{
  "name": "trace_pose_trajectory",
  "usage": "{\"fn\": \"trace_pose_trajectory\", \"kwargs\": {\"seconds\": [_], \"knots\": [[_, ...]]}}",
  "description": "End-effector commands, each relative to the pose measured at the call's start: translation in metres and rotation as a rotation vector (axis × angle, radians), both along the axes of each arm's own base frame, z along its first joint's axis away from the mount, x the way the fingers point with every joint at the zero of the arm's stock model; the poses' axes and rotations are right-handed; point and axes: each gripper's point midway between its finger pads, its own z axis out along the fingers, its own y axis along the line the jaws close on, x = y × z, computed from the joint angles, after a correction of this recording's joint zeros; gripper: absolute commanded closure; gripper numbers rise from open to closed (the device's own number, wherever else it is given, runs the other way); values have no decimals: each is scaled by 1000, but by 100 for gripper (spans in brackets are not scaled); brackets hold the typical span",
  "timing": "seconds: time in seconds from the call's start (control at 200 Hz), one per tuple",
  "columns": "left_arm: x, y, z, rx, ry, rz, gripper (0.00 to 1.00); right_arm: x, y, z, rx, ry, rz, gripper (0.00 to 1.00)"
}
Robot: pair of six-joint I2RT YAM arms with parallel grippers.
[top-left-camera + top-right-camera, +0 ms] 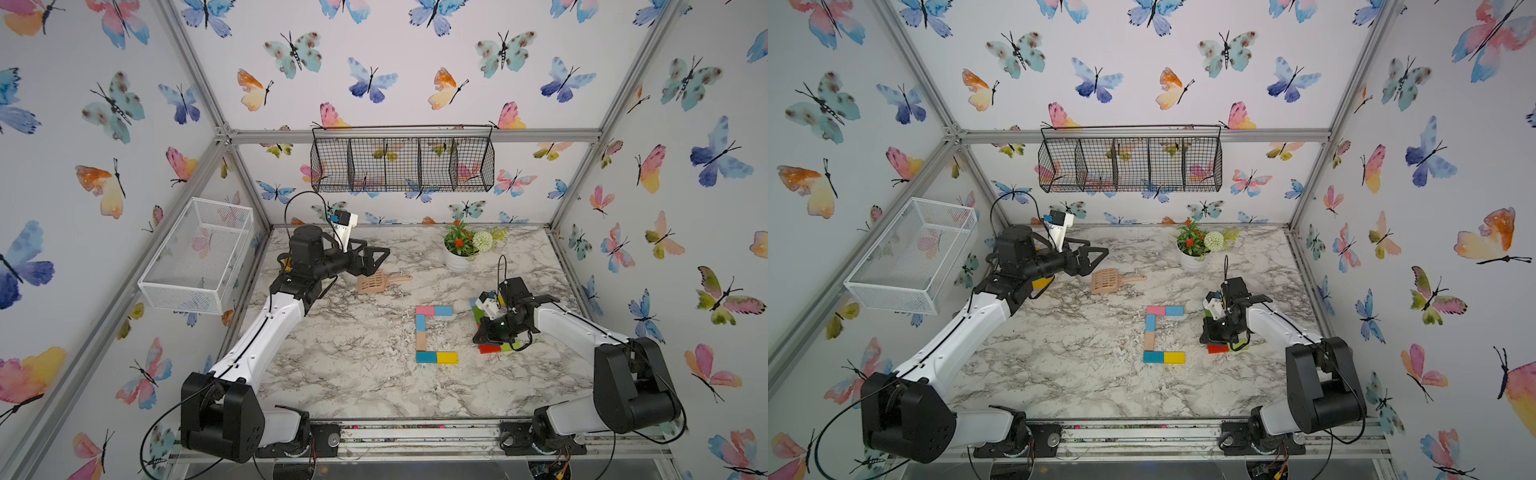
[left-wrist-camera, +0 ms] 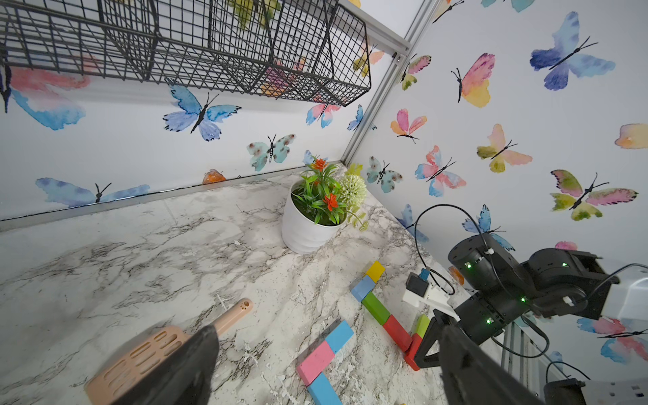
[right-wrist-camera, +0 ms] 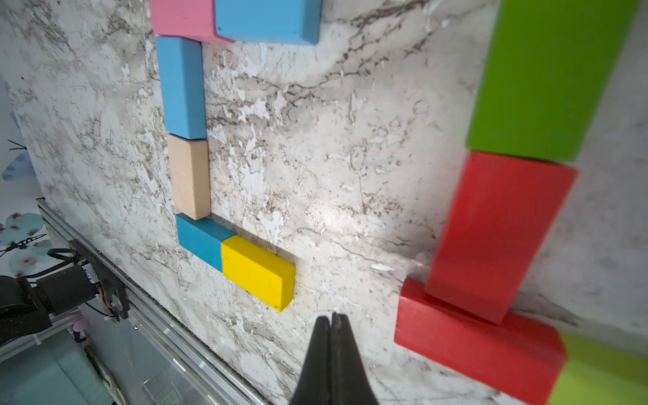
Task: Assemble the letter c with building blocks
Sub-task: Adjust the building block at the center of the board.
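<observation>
A: Progress to be noted: how much of the letter is laid?

B: A full C is judged laid on the surface (image 1: 353, 386), just toward 3 o'clock of centre in both top views. Top bar: pink block (image 1: 424, 310) and light blue block (image 1: 444, 311), end to end. Spine: blue block (image 1: 420, 322), then tan block (image 1: 421, 340). Bottom bar: teal block (image 1: 426, 357) and yellow block (image 1: 447, 358). Neighbours are seen touching; the mouth is turned to 3 o'clock.

A: What is left?

B: Little, by judgement: at most a squaring of joints. No block is being carried.

A: Counts?

B: Six blocks are counted in the letter. Six more lie at 3 o'clock of it, partly hidden under the right arm in the top views. From the left wrist view: yellow spare (image 2: 375, 270), blue spare (image 2: 363, 287), dark green spare (image 2: 376, 308), red spare (image 2: 397, 332), second red spare (image 2: 413, 349), lime spare (image 2: 422, 324). Twelve in all. One scoop (image 1: 376, 283) is noted at 11 o'clock of the letter, one potted plant (image 1: 457, 259) at 1 o'clock.

A: Grippers?

B: The right gripper (image 3: 332, 317) is seen pinched closed on nothing, low between the yellow block and the red spares; contact with the surface cannot be told. The left gripper (image 1: 374, 262) stands spread wide, empty, at 10 o'clock, near the scoop's slotted end
</observation>
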Motion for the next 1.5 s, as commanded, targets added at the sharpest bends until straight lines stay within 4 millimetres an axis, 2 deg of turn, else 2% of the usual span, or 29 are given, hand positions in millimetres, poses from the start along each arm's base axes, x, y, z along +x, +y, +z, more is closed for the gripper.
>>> {"fn": "trace_pose_trajectory", "kwargs": {"seconds": [0.0,0.526,1.497], "knots": [[0,2,1,-3,-11,5,2,-10,-2,-10,-43,39,13,97],[1,1,-1,-4,-3,1,2,-14,-14,-28,-151,80,-14,97],[2,1,-3,-6,6,1,2,-14,-16,-36,-184,97,-18,94]]}}
